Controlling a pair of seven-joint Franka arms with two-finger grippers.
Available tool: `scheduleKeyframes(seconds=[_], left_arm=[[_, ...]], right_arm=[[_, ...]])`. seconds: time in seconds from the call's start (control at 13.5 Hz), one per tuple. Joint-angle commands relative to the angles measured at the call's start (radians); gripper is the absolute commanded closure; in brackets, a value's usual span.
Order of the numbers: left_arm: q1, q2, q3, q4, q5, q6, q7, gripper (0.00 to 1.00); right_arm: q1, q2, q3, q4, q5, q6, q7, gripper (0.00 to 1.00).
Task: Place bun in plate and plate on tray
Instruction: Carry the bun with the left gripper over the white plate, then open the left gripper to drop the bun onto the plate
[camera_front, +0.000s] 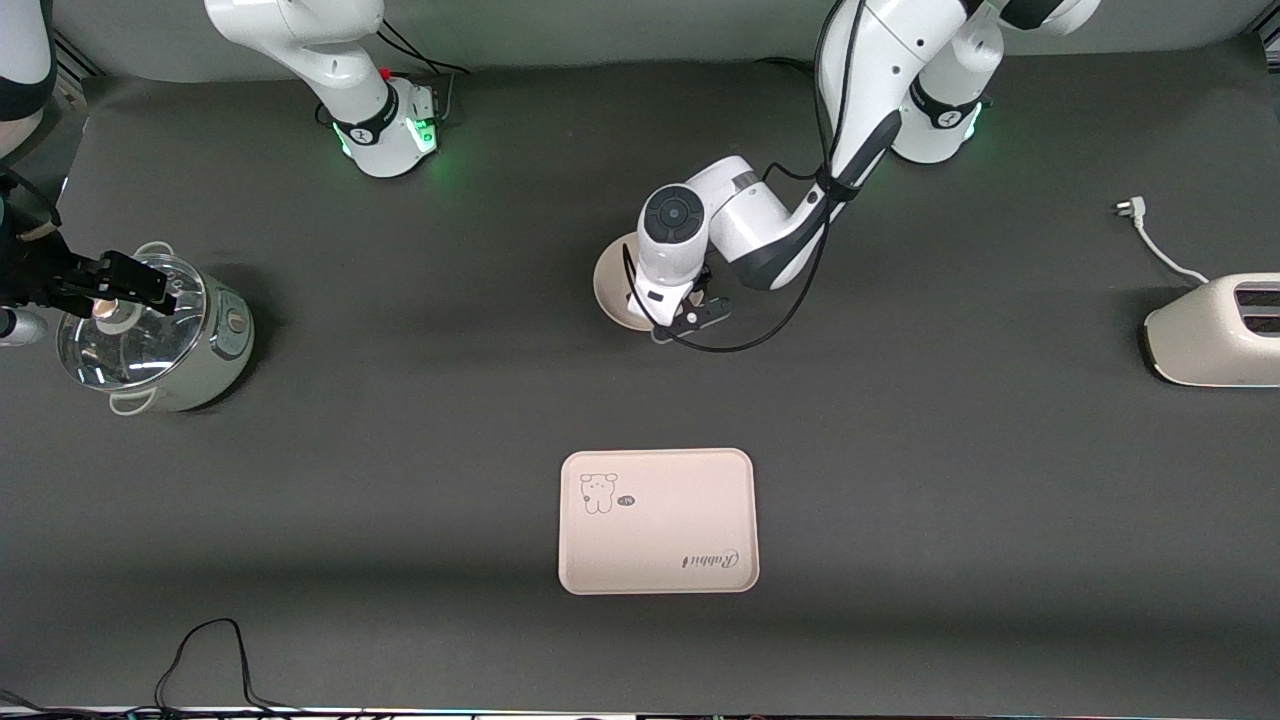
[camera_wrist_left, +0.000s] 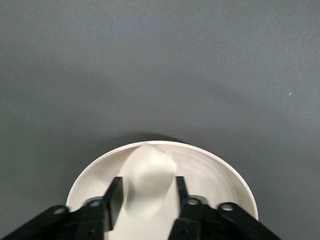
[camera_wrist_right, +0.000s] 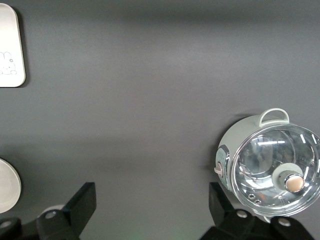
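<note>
Across dark matte table (camera_front: 900, 450), tray (camera_front: 657, 522)

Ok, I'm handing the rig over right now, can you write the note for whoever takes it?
Left claw: over the plate, fingers either side of the bun, which sits in the plate; grip or contact unclear.
Right claw: open, waiting above the lidded pot at the right arm's end of the table.
Tray: nearer the front camera than the plate, nothing on it.
Done: bun in plate.
Left: let go of the bun if it is gripped, then move the plate onto the tray.
</note>
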Motion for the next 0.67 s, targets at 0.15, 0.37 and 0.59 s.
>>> scheduleKeyframes(seconds=[0.15, 0.37, 0.59], left_arm=[[0.004, -0.103, 0.019, 0.017, 0.018, -0.127, -0.019, 0.00], [0.122, -0.237, 0.013, 0.026, -0.005, -0.264, 0.064, 0.00], [0.281, -0.331, 0.013, 0.076, -0.014, -0.382, 0.258, 0.00]], right_arm=[[0.006, -0.020, -0.002, -0.017, -0.011, -0.010, -0.018, 0.00], [0.024, -0.023, -0.002, -0.024, 0.022, -0.010, -0.006, 0.00], [0.093, -0.046, -0.002, -0.027, 0.030, -0.020, 0.014, 0.00]])
